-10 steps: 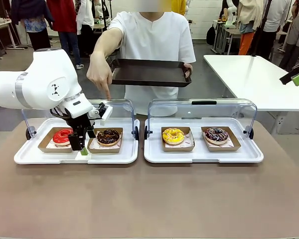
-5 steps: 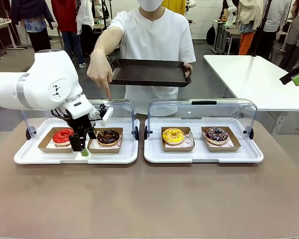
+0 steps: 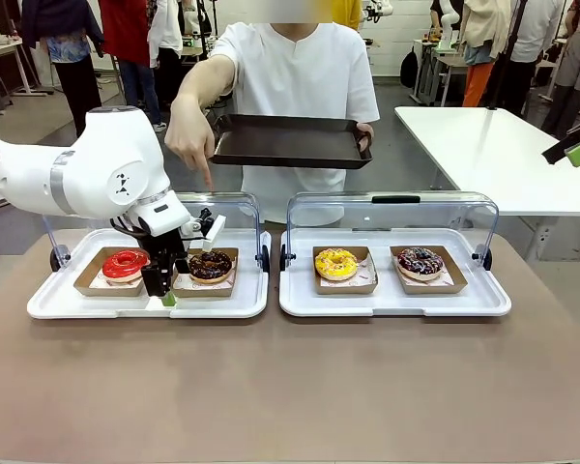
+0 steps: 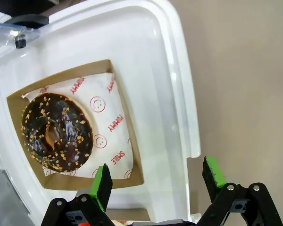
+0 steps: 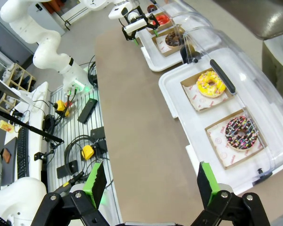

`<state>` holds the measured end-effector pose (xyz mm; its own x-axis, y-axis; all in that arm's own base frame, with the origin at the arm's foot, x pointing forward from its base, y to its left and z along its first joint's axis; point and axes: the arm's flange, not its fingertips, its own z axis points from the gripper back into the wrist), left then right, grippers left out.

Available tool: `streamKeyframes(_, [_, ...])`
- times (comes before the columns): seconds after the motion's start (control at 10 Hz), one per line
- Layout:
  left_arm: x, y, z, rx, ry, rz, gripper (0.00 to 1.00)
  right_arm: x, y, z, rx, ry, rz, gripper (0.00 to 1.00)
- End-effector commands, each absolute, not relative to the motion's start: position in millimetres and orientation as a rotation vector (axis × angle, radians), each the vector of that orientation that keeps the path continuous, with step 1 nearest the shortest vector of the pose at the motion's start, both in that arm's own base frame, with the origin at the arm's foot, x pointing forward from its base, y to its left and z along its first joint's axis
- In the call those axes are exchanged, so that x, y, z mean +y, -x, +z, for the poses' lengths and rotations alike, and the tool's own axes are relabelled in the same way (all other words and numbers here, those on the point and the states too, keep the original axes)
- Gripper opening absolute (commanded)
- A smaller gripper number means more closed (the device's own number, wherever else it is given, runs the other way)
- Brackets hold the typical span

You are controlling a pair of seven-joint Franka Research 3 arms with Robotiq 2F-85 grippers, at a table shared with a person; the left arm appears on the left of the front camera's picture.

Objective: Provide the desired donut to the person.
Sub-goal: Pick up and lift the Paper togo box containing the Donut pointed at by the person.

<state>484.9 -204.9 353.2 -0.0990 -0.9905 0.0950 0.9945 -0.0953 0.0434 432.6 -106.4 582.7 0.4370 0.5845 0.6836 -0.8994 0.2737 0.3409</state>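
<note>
Chocolate donut sits in its cardboard box just ahead of the left gripper, whose jaws are spread wide and empty, one straddling the box edge, presumably since the person's hand points down at it.

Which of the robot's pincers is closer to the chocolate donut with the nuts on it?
Left. The left pincer hangs open over the near rim of the white tray, just beside the chocolate donut. The right pincer is raised high, far off to the right.
</note>
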Motion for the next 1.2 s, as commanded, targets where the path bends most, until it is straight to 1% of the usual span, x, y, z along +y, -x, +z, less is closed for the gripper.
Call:
streamKeyframes(0.0, [-214.9,-492.9,352.3,-0.080,-0.061,-1.635,1.00,-105.8,-433.3,583.7,-0.472,-0.782,1.043,1.00])
streamKeyframes(1.1, [-219.8,-508.5,333.9,-0.041,-0.124,-1.568,1.00,-105.8,-433.3,583.7,-0.472,-0.782,1.043,1.00])
